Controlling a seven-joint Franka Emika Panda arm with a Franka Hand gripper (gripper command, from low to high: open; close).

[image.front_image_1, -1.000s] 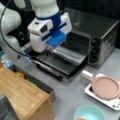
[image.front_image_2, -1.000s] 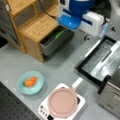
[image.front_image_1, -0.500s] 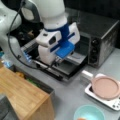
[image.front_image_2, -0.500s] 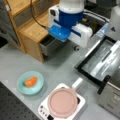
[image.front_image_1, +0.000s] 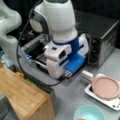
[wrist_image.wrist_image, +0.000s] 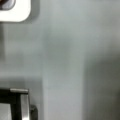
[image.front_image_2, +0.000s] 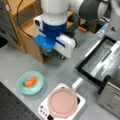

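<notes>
Gripper (image.front_image_2: 62, 58) sits well above grey tabletop (image.front_image_2: 60, 72), between wooden cabinet (image.front_image_2: 27, 30) and open oven door (image.front_image_2: 100, 60); fingers hidden under the white-and-blue wrist housing in both front views, so cannot tell if spread or pressed together. Nothing visibly held. Nearest items: pink pan (image.front_image_2: 62, 102) on white hotplate (image.front_image_2: 80, 102), its white handle (image.front_image_2: 77, 84) pointing toward the arm. Teal bowl (image.front_image_2: 30, 83) with carrot (image.front_image_2: 31, 81) lies near a front view's left. Wrist view: bare grey surface, hotplate corner (wrist_image.wrist_image: 15, 11) top left, oven door edge (wrist_image.wrist_image: 15, 105) bottom left.
</notes>
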